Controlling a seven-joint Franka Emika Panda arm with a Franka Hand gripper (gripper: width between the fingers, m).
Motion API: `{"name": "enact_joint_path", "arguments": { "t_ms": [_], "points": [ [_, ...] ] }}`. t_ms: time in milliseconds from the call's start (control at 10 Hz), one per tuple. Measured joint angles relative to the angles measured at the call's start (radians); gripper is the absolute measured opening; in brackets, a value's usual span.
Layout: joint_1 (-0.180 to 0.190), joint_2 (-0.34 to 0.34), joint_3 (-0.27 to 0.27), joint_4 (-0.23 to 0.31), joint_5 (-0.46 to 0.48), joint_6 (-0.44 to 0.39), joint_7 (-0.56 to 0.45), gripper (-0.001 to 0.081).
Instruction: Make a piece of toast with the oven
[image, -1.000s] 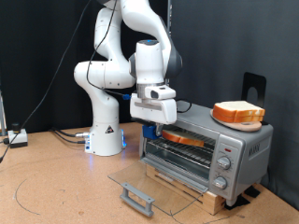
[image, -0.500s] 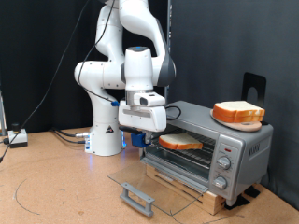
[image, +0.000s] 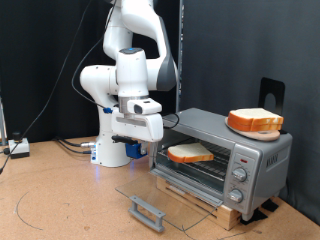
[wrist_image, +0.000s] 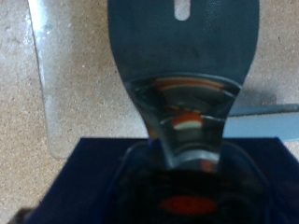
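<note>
Looking at this one, the loading step is looking done to me: the piece of toast (image: 189, 153) is lying flat on the wire rack inside the oven (image: 215, 128), right of center in the exterior view. It's sitting just behind the opening and nothing is touching it.

The gripper (image: 138, 150) is hanging to the left of the oven mouth, near the toast but clearly apart from it, under the white arm. No bread is showing between the fingers. I honestly can't tell whether they're spread or closed, since the exterior view is too small. The wrist view is mostly filled by a dark flat blade (wrist_image: 182, 56) with a slot in it, over something dark blue.

The glass door (image: 165, 200) is still lying dropped open at lower center, with its grey handle (image: 148, 211) sticking out toward the bottom of the frame. So I'm guessing the baking itself isn't going yet. The knobs (image: 239, 175) are sitting at the oven's right end, well away from the gripper.

The toast is looking pale on top with a tan-brown crust, squarish and flat. Similar slices are sitting on the pinkish-beige plate (image: 255, 122) on top of the oven, upper right.
</note>
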Motion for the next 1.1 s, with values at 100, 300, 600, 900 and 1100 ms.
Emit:
{"name": "enact_joint_path", "arguments": {
  "t_ms": [100, 300, 600, 900, 1100],
  "points": [
    [-0.009, 0.0, -0.002, 0.001, -0.001, -0.003, -0.007, 0.0396],
    [-0.019, 0.0, -0.008, 0.004, -0.001, -0.016, -0.018, 0.0396],
    [-0.024, -0.001, -0.014, 0.024, 0.009, -0.087, -0.013, 0.0396],
    [-0.021, -0.006, 0.008, 0.028, 0.016, -0.134, 0.042, 0.0396],
    [-0.02, -0.009, 0.046, 0.028, 0.016, -0.15, 0.102, 0.0396]
  ]
}}
